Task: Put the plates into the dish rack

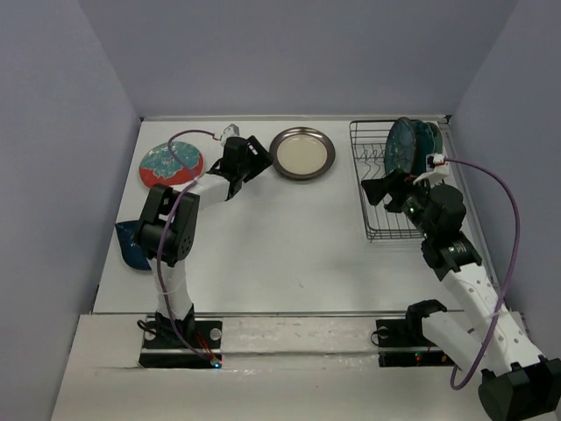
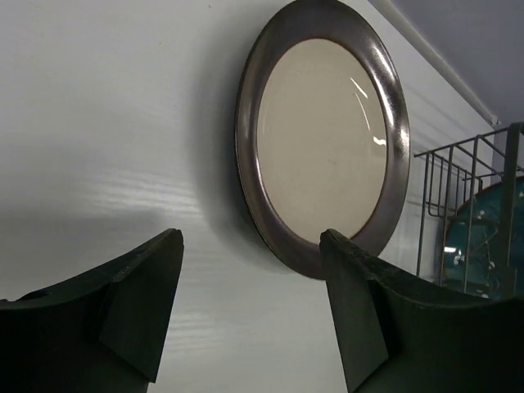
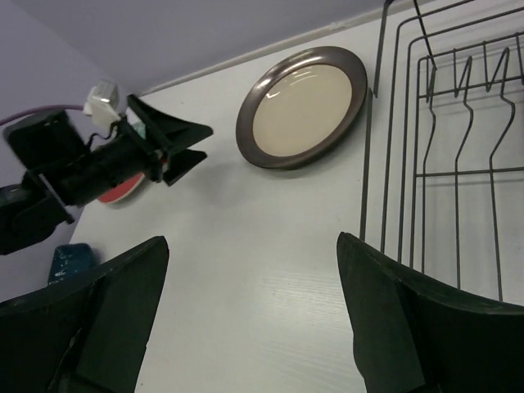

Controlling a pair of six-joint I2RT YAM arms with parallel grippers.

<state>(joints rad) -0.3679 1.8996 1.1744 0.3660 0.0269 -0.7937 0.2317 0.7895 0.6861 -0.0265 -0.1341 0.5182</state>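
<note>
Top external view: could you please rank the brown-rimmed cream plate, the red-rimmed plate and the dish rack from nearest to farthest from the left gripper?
1. The brown-rimmed cream plate, just right of the left gripper, in front of its open fingers.
2. The red-rimmed plate, on its left side, behind the wrist.
3. The dish rack, at the far right of the table.
</note>
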